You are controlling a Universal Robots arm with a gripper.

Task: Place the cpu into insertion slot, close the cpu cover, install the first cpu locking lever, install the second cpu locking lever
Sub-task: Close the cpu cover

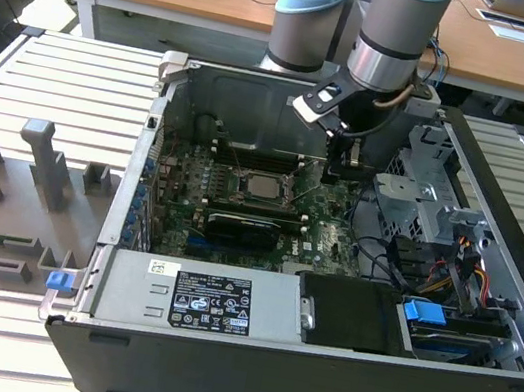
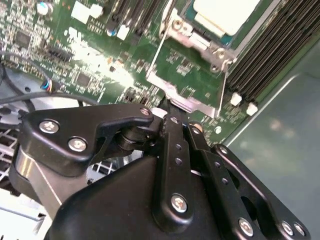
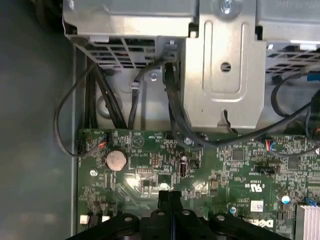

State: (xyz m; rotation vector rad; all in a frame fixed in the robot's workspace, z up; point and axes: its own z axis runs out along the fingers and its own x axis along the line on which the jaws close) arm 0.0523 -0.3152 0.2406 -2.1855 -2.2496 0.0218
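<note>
The cpu [image 1: 263, 187], with its silver-grey top, lies in the insertion slot [image 1: 242, 196] on the green board inside the open computer case. In the second wrist view the cpu [image 2: 225, 12] sits in the insertion slot [image 2: 200, 42]. Beside it the cpu cover [image 2: 181, 98] stands swung open, with green board showing through its window. My gripper [image 1: 340, 172] hangs to the exterior view's right of the socket. Its fingers are shut together with nothing between them, and the tips [image 2: 172, 117] are at the cover's outer edge. The shut gripper [image 3: 170, 197] hovers over the board.
A metal drive cage [image 3: 225, 65] with black cables [image 3: 170, 100] is beside the board. Long black memory slots [image 2: 270, 55] flank the socket. A power supply [image 1: 213, 299] fills the case's front. Outside the case, at the exterior view's left, lies a grey fixture plate [image 1: 7, 202].
</note>
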